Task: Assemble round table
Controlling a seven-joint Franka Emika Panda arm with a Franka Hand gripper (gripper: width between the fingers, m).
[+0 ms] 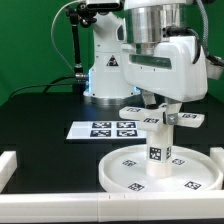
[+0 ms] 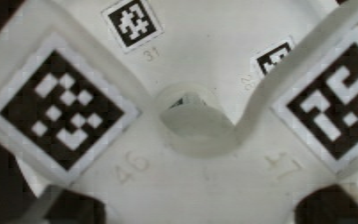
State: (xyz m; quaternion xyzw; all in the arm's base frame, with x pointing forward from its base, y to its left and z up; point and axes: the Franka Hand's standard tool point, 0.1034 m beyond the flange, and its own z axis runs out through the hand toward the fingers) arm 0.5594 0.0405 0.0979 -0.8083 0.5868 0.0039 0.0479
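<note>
The arm reaches down over the near part of the black mat, toward the exterior view's right. Its gripper sits at the top of the cylinder, which stands upright at the middle of the disc. The disc lies flat close to the bench's near edge, right of center in the exterior view, its raised rim showing all round and several square tags spread over its face. One tag on the cylinder's side faces the exterior camera.

The cross piece is level with the gripper, at the cylinder's top; pale arms stick out to either side. Whether it is seated on the cylinder or only touching it, I cannot tell. The fingers are pinching the cross piece.

The wrist view is filled by the cross piece seen very close: white arms meeting at a rounded hub with a small hole, and 4 tags visible, 1 large one on each arm that shows. Dark finger tips appear at the picture's edge, blurred.

The marker board lies flat on the mat behind the disc, toward the robot base, apart from the disc. A white bar edges the mat at the near corner on the exterior view's left.
</note>
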